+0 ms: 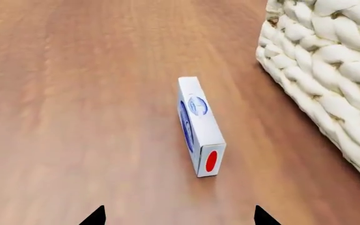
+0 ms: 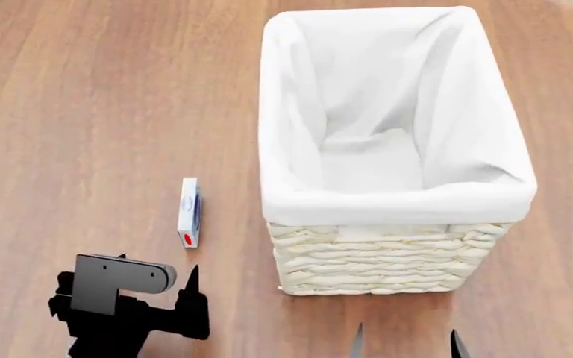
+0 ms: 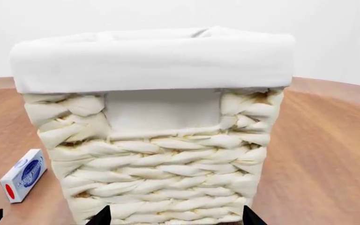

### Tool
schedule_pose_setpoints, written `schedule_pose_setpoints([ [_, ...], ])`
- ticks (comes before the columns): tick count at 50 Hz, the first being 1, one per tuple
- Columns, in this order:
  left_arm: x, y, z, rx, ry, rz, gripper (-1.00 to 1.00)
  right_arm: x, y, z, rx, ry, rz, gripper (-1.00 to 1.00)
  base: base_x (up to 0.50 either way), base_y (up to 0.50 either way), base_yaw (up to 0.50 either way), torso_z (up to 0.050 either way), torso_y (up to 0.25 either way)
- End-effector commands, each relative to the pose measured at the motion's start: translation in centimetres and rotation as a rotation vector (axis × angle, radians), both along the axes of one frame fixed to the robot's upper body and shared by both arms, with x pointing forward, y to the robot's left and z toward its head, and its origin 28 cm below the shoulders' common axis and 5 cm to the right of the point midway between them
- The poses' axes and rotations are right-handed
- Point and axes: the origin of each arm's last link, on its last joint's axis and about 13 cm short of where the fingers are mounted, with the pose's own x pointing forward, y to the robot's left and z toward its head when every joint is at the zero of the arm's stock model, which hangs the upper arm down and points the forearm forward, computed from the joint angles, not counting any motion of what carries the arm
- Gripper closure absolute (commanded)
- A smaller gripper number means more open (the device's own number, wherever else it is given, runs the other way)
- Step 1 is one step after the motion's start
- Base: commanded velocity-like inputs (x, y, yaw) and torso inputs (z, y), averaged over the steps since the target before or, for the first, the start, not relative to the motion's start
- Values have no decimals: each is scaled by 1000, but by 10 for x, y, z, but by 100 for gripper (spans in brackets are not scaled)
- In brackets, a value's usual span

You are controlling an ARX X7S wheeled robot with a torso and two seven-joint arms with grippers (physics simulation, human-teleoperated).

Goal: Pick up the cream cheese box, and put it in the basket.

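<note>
The cream cheese box [image 2: 188, 212] stands on its thin edge on the wooden floor, just left of the basket [image 2: 386, 253]. It is a small white carton with a blue oval logo and a red mark [image 1: 200, 126]. The basket is cream wicker with a white liner and looks empty. My left gripper [image 2: 193, 287] is open, low and just short of the box, which lies ahead between its fingertips [image 1: 178, 216]. My right gripper [image 2: 404, 339] is open, facing the basket's near wall [image 3: 161, 159]. The box also shows in the right wrist view [image 3: 24, 174].
Wooden floor [image 2: 87, 112] lies all round the basket and box. A pale wall [image 3: 330, 42] stands behind the basket in the right wrist view. No other objects show.
</note>
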Motion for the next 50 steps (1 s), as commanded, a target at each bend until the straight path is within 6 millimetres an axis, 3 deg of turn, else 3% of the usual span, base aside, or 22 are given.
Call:
schedule_pose_setpoints([
  [1, 16, -6, 10, -29, -6, 3, -100, 2, 0, 0, 2, 4, -3, -100, 0, 0, 0, 0, 0],
  [29, 45, -12, 11, -27, 59, 12, -100, 2, 2, -2, -1, 8, 8, -100, 0, 0, 0, 0, 0],
  [40, 53, -18, 25, -47, 65, 2, -100, 2, 2, -2, -1, 14, 12, -100, 0, 0, 0, 0, 0],
  [50, 55, -16, 27, -60, 66, 26, -100, 2, 3, -4, -4, 16, 12, -100, 0, 0, 0, 0, 0],
])
